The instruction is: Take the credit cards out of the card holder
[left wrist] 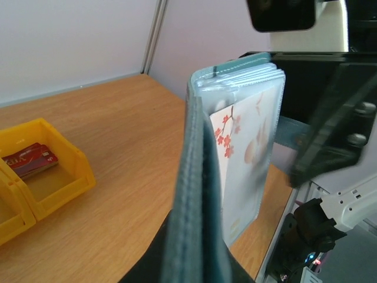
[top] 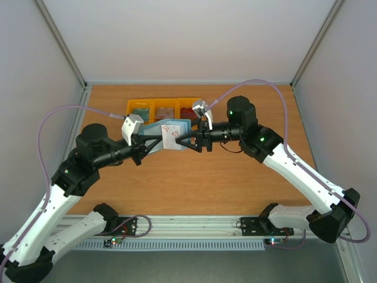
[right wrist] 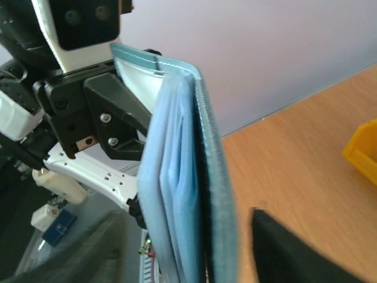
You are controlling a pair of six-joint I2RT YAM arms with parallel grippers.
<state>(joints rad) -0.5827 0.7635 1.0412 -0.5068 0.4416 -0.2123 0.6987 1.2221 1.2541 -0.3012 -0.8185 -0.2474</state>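
The teal card holder hangs above the table's middle, and my left gripper is shut on its left edge. In the left wrist view the card holder stands edge-on in my left gripper. Its clear sleeves show a whitish credit card printed with red blossoms. My right gripper is open, one finger on each side of the holder's right edge. In the right wrist view the card holder sits between the spread fingers of my right gripper, with a gap to the dark finger.
Three yellow bins stand in a row behind the holder, each with a card lying in it. One red card shows in a bin in the left wrist view. White walls close the table's back and sides.
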